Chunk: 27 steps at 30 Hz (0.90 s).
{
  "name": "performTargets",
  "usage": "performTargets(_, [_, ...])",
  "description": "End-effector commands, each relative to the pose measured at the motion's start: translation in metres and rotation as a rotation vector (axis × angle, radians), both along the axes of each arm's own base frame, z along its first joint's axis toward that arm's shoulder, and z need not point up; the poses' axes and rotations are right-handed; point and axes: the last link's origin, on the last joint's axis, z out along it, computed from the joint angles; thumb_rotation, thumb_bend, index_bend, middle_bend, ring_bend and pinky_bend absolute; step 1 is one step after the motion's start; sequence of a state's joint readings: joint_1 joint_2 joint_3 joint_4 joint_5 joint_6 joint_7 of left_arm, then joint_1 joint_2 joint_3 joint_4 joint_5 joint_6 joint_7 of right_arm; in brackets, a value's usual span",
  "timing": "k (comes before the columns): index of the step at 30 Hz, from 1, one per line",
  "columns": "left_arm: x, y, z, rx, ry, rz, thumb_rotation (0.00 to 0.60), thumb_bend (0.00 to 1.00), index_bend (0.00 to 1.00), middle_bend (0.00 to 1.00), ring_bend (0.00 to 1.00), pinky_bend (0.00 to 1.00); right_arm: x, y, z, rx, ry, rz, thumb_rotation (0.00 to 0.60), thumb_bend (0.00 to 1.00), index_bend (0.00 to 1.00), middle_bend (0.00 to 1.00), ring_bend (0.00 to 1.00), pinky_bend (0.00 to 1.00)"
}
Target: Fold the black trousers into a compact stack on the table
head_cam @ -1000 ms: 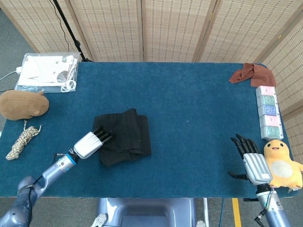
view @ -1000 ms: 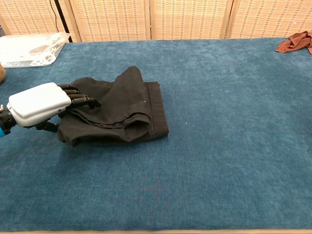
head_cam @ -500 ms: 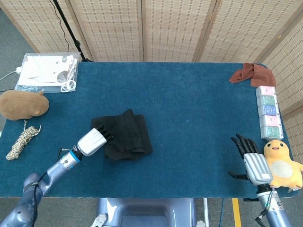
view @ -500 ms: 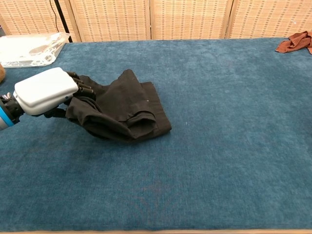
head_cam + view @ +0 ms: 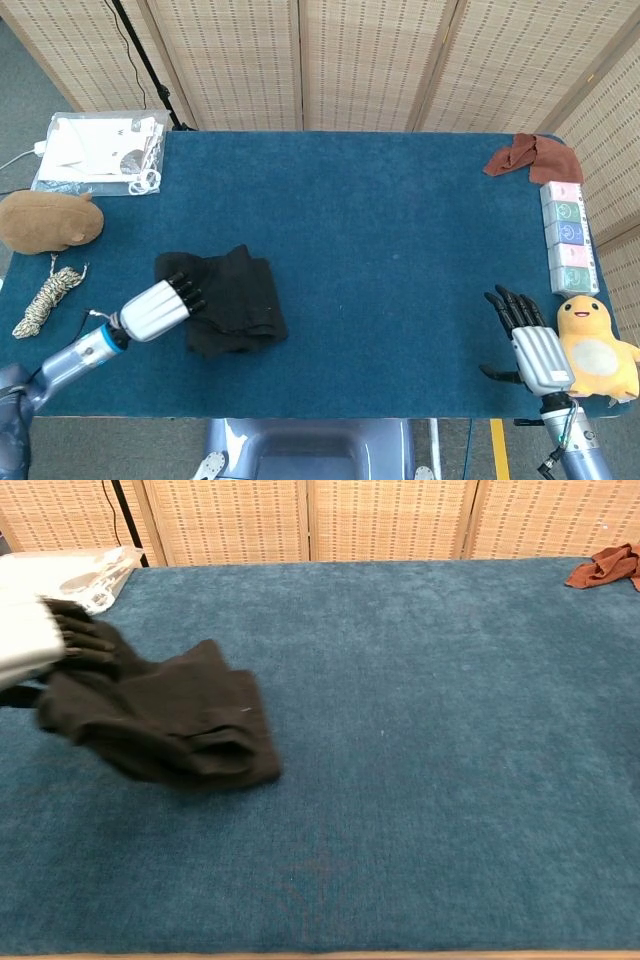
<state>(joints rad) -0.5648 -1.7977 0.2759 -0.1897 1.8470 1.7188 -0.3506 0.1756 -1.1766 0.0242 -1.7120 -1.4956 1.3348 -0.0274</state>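
Observation:
The black trousers lie bunched in a thick folded bundle on the blue table, left of centre; the chest view shows the black trousers at the left. My left hand grips their left edge, its dark fingers curled into the cloth. In the chest view only part of my left hand shows. My right hand hovers near the table's front right corner, fingers spread, holding nothing, far from the trousers.
A yellow plush toy sits beside my right hand. A row of pastel boxes and a rust cloth lie at the right edge. A plastic bag, a brown plush and a rope coil lie on the table's left.
My left hand has dragged the trousers leftward across the table, and the bundle is about as bunched as before. The right hand has barely moved.

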Motion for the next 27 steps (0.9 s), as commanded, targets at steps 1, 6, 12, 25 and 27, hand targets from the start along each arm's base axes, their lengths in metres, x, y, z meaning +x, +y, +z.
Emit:
performTargets(1, [-0.028, -0.027, 0.029, -0.004, 0.026, 0.020, 0.600, 0.84, 0.57, 0.66, 0.56, 0.43, 0.001, 0.001, -0.002, 0.003, 0.004, 0.005, 0.600, 0.03, 0.00, 0.00, 0.00, 0.00])
performTargets(6, [-0.060, -0.054, 0.071, 0.056, 0.005, 0.116, 0.600, 0.84, 0.57, 0.66, 0.56, 0.43, 0.004, 0.003, -0.008, 0.021, 0.014, 0.018, 0.600, 0.03, 0.00, 0.00, 0.00, 0.00])
performTargets(12, [-0.083, -0.066, 0.093, 0.148, 0.006, 0.227, 0.600, 0.81, 0.55, 0.65, 0.55, 0.43, 0.008, 0.006, -0.017, 0.048, 0.023, 0.028, 0.600, 0.03, 0.00, 0.00, 0.00, 0.00])
performTargets(25, [-0.105, -0.091, 0.103, 0.149, 0.054, 0.323, 0.596, 0.00, 0.01, 0.11, 0.11, 0.11, 0.010, 0.007, -0.018, 0.056, 0.031, 0.029, 0.600, 0.03, 0.00, 0.00, 0.00, 0.00])
performTargets(27, [-0.104, -0.098, 0.114, 0.150, 0.013, 0.325, 0.591, 0.00, 0.00, 0.08, 0.09, 0.09, 0.010, 0.008, -0.017, 0.054, 0.030, 0.030, 0.600, 0.03, 0.00, 0.00, 0.00, 0.00])
